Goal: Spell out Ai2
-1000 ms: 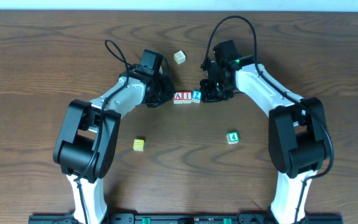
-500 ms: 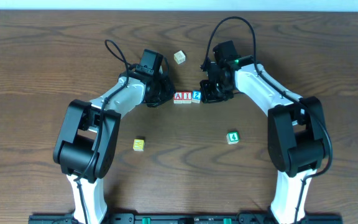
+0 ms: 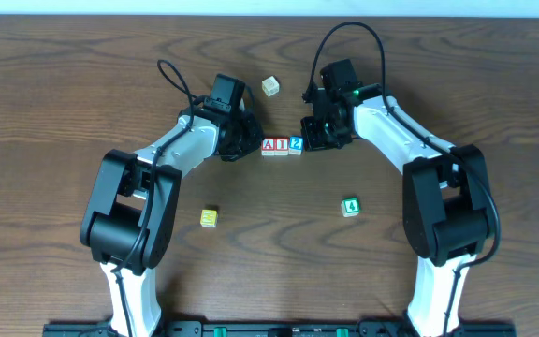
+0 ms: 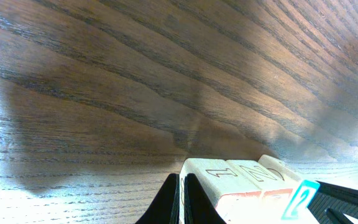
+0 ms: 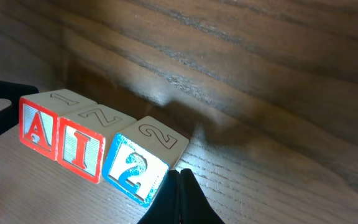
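Three letter blocks stand in a row on the table: a red A block (image 3: 268, 146) (image 5: 38, 129), a red I block (image 3: 280, 146) (image 5: 79, 148) and a blue 2 block (image 3: 295, 144) (image 5: 135, 169). The 2 block is turned slightly out of line. My left gripper (image 3: 250, 145) (image 4: 182, 198) is shut and empty, its tips against the A block's left side. My right gripper (image 3: 309, 141) (image 5: 179, 196) is shut and empty, its tips at the 2 block's right side.
A cream block (image 3: 269, 86) lies behind the row. A yellow block (image 3: 210, 218) lies at the front left and a green block (image 3: 349, 207) at the front right. The table is dark wood.
The right gripper has barely moved and is still at the 2 block. The blocks and left arm have not visibly moved.
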